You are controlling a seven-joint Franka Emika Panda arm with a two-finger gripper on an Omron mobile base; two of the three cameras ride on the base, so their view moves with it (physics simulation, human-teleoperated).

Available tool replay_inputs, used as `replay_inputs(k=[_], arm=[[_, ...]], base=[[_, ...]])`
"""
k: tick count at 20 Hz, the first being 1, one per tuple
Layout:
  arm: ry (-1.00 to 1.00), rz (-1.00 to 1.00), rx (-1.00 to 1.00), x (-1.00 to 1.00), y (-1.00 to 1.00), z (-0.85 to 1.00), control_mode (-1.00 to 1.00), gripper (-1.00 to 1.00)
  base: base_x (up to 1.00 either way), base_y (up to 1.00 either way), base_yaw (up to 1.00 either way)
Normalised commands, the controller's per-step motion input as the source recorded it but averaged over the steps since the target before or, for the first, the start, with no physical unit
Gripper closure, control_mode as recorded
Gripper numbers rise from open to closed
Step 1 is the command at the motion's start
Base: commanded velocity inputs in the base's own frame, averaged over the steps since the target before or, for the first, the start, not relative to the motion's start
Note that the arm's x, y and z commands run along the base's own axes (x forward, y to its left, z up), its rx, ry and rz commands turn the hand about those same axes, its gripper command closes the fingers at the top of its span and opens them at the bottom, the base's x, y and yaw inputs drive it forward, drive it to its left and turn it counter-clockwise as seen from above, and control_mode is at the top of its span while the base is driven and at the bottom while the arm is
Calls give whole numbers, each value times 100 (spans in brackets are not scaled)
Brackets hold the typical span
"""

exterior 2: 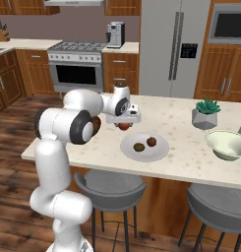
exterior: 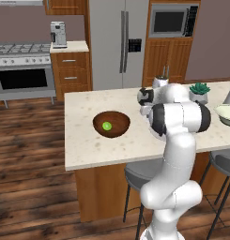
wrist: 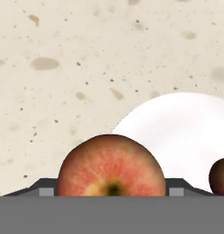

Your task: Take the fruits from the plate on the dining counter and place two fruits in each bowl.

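Note:
My gripper (exterior 2: 123,122) is shut on a red fruit (exterior 2: 123,126) and holds it just above the dining counter (exterior 2: 177,123), between the plate (exterior 2: 152,154) and the brown bowl (exterior: 111,124). In the hand view the red fruit (wrist: 111,167) sits between the fingertips (wrist: 44,188), with the plate (wrist: 186,132) behind it to the right. Two dark fruits (exterior 2: 138,146) (exterior 2: 151,141) lie on the plate. The green fruit (exterior: 107,125) rests in the brown bowl. The pale cream-green bowl (exterior 2: 226,143) stands empty at the right.
A potted succulent (exterior 2: 206,113) stands behind the pale bowl. Two grey stools (exterior 2: 109,184) (exterior 2: 215,206) sit under the counter's near edge. My own arm hides the plate in the left base view and most of the brown bowl in the right base view.

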Motion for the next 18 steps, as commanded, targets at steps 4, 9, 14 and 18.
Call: replay_inputs(k=[4,9,14,18], arm=[[0,11,0,0,78,46,-100,100],[0,11,4,0,64,24,-100,100],[0,9,1,0,54,9,-100,100],[0,8,0,0,32,-8,-100,100]], base=[[0,0,0],[0,0,0],[0,0,0],[0,0,0]])
